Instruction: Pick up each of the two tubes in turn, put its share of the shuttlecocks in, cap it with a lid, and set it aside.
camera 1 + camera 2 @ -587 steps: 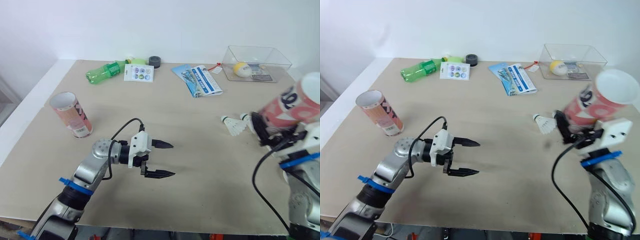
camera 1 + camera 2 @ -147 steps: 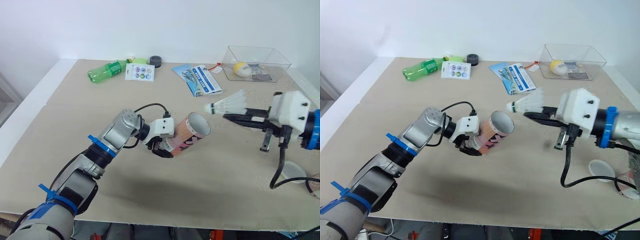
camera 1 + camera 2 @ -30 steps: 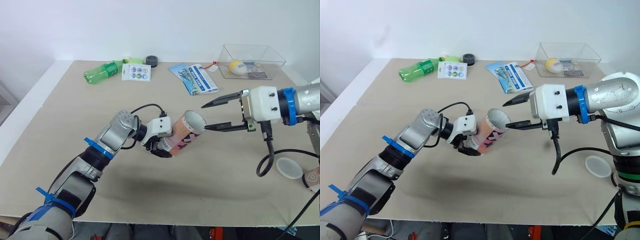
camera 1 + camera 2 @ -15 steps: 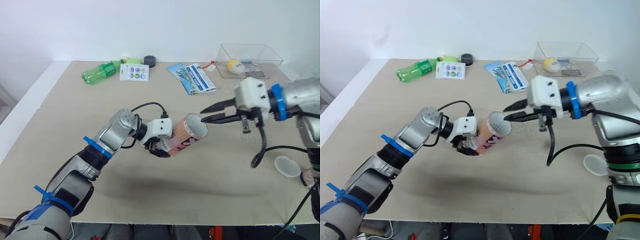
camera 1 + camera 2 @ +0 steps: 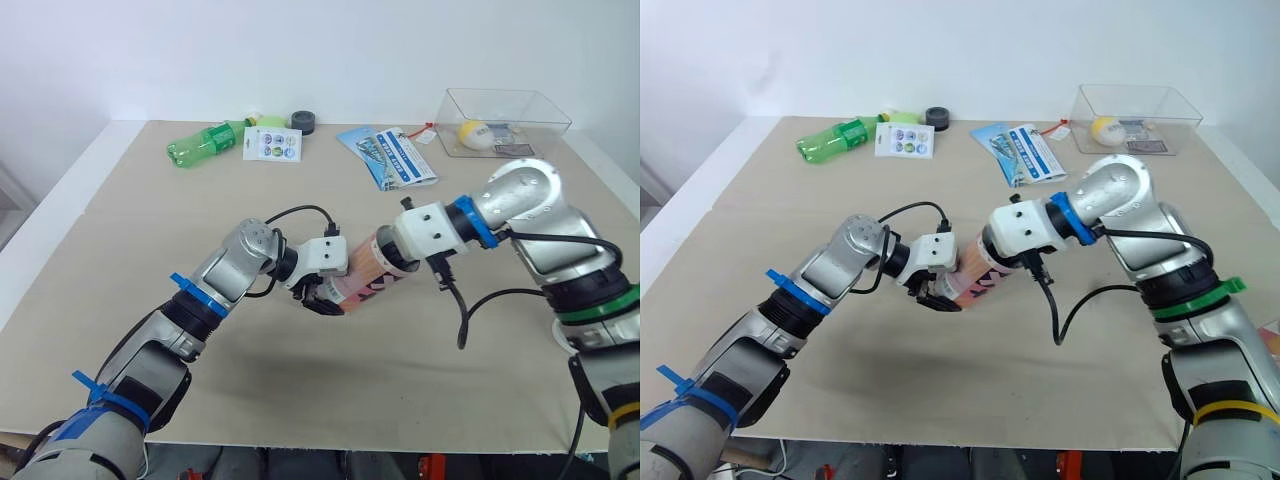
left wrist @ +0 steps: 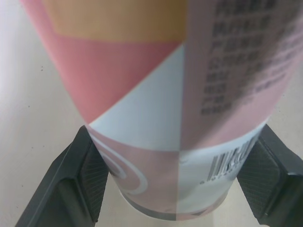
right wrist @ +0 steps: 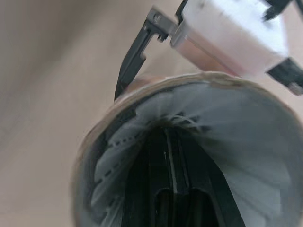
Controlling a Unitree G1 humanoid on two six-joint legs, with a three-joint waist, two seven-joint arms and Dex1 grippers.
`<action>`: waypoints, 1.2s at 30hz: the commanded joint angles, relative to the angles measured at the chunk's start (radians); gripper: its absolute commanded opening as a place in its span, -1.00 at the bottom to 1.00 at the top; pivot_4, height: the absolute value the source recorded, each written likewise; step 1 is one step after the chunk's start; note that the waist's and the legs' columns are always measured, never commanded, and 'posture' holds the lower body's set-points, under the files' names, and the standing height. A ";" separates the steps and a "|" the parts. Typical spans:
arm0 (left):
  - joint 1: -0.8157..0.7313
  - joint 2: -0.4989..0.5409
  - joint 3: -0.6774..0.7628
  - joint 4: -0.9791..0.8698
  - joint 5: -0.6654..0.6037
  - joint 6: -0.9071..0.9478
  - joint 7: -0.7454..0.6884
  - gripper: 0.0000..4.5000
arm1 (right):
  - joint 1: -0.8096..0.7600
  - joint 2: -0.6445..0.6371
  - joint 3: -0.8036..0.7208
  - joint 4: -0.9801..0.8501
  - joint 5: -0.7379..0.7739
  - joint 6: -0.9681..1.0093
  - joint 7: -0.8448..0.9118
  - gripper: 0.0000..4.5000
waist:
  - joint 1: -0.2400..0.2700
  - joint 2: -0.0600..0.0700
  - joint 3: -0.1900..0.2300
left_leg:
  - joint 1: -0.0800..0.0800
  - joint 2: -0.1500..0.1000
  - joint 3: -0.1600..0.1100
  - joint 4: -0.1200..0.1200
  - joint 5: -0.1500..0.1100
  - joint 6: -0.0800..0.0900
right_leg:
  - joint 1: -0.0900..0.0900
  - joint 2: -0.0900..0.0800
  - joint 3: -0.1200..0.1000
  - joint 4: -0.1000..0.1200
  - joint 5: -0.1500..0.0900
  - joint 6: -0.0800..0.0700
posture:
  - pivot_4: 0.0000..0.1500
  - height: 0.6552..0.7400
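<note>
Tabletop (image 5: 150, 220), white wall (image 5: 300, 50), left end effector (image 5: 325, 297) clamping tube (image 5: 368, 275), right end effector (image 7: 166, 142) closed inside

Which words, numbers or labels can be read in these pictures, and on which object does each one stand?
No text can be read with certainty.
On the tube, held by the left tool: several printed lines and a barcode, too blurred to read.
On the blue leaflet: print too small to read.
On the white card: round coloured pictures; any words are too small.
On the green bottle: label too small to read.
</note>
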 commanded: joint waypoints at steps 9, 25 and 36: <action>-0.004 -0.011 0.000 -0.015 0.000 0.009 0.015 0.52 | -0.066 0.037 0.078 0.031 -0.001 -0.056 0.055 -0.97 | 0.000 0.000 0.000 | 0.002 0.001 0.000 0.000 0.000 0.000 | 0.001 0.001 -0.001 0.000 0.000 -0.001 | 1.00 1.00; 0.004 -0.009 -0.004 0.004 0.003 -0.007 0.013 0.52 | -0.119 -0.040 -0.037 0.006 0.160 0.084 0.055 -0.11 | 0.000 0.000 0.000 | 0.001 0.001 0.000 0.000 0.000 0.000 | 0.000 0.001 -0.001 0.001 0.000 -0.001 | 1.00 1.00; 0.004 -0.011 -0.005 0.009 0.005 -0.011 0.007 0.52 | -0.083 -0.144 -0.128 -0.015 0.176 0.094 0.055 -0.11 | 0.003 0.000 0.000 | 0.000 0.000 -0.001 0.000 0.000 0.000 | 0.000 0.000 -0.001 0.000 -0.001 -0.001 | 1.00 1.00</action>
